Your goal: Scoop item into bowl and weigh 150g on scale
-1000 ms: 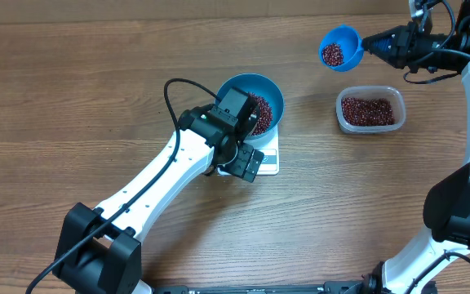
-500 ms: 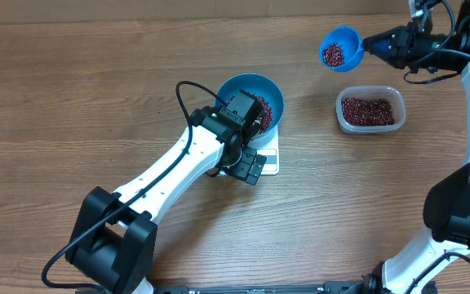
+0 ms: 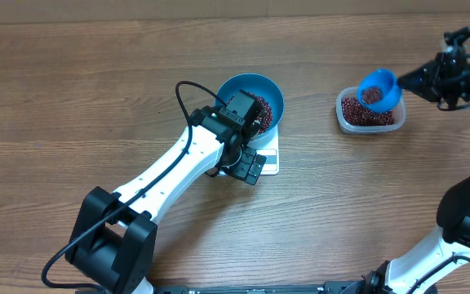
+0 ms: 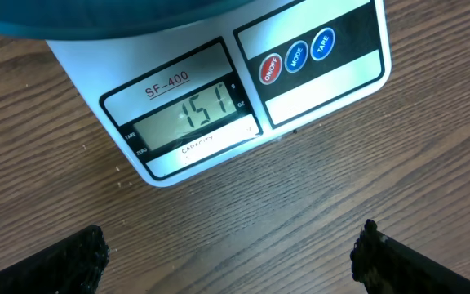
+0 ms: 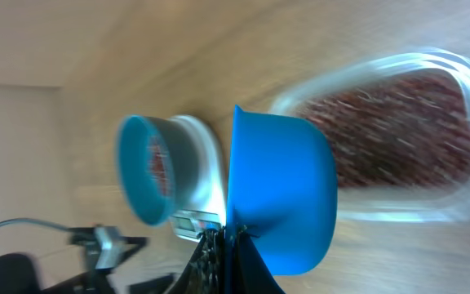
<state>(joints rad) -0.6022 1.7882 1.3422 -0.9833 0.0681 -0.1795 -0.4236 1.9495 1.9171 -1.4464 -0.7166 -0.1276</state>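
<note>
Two pincers: we see L gripper (image 4: 231,261) spread wide, empty; R gripper (image 3: 421,78) clamps smooth round blue scoop (image 3: 378,87) over clear rounded tub (image 3: 357,122).

Small blue scoop (image 3: 387,80) poised over one end of clear rounded plastic tub (image 3: 370,129), toward right side of brown wooden table (image 3: 72,98)

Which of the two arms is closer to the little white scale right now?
Left. The left gripper, open, hangs right at the scale's display edge; the right gripper, shut on the blue scoop, is far off by the clear tub.
</note>
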